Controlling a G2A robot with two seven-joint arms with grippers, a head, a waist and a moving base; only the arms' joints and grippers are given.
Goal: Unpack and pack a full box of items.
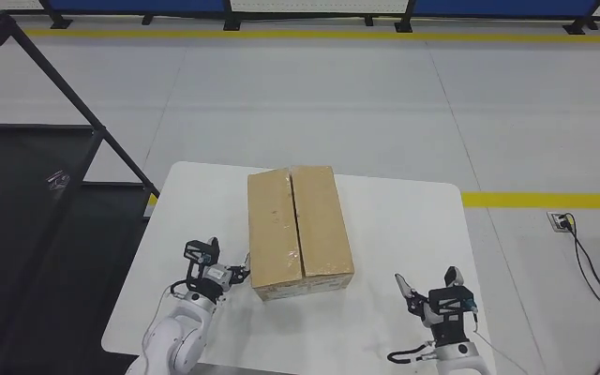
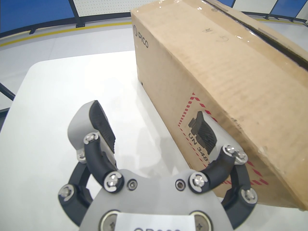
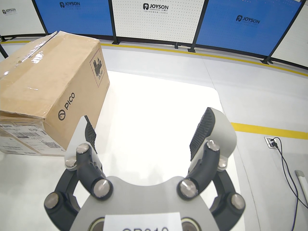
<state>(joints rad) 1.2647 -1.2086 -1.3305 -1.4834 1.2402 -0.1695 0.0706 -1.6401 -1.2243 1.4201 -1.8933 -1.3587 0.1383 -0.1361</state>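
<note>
- The cardboard box (image 1: 298, 230) stands near the middle of the white table (image 1: 403, 244), its long side running from 12 to 6 o'clock.
- Its top flaps are closed and meet in a seam along its length (image 2: 243, 22).
- A white shipping label (image 3: 21, 138) is on the end face at 6 o'clock.
- The left gripper (image 1: 223, 260) sits low over the table at the box's 8 o'clock, its jaws spread wide and empty (image 2: 149, 121).
- One of its fingers (image 2: 204, 133) is just beside the box's long side; I cannot tell whether they touch.
- The right gripper (image 1: 427, 281) sits at the box's 4 o'clock, well apart from it, also spread wide and holding nothing (image 3: 146, 121).
</note>
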